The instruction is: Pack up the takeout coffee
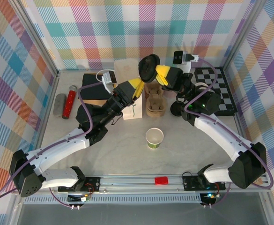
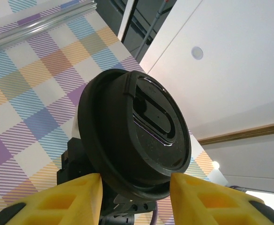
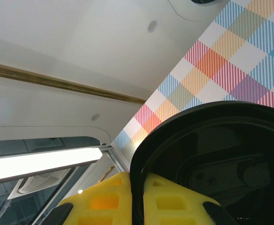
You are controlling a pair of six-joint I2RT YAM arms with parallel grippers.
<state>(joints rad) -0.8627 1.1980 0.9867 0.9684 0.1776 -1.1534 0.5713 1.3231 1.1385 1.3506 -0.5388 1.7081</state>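
Observation:
The takeout coffee as a capped cup is out of view. A loose black lid [image 1: 148, 68] is held up in the air over the back of the table. My right gripper [image 1: 157, 71] is shut on its rim, one yellow finger [image 3: 104, 197] outside and one inside the lid [image 3: 211, 154]. My left gripper [image 1: 140, 82] faces it from the left. Its jaws are open and straddle the lid [image 2: 137, 136], each yellow fingertip [image 2: 87, 185] close beside the rim. A lidless green cup [image 1: 154, 138] with a white inside stands upright on the table in front.
A white paper bag [image 1: 132, 111] stands under the left arm, with a cardboard cup carrier [image 1: 154, 102] to its right. A red tube [image 1: 70, 101] and a grey object [image 1: 59, 105] lie at the left. A chessboard mat [image 1: 217, 89] is at the back right.

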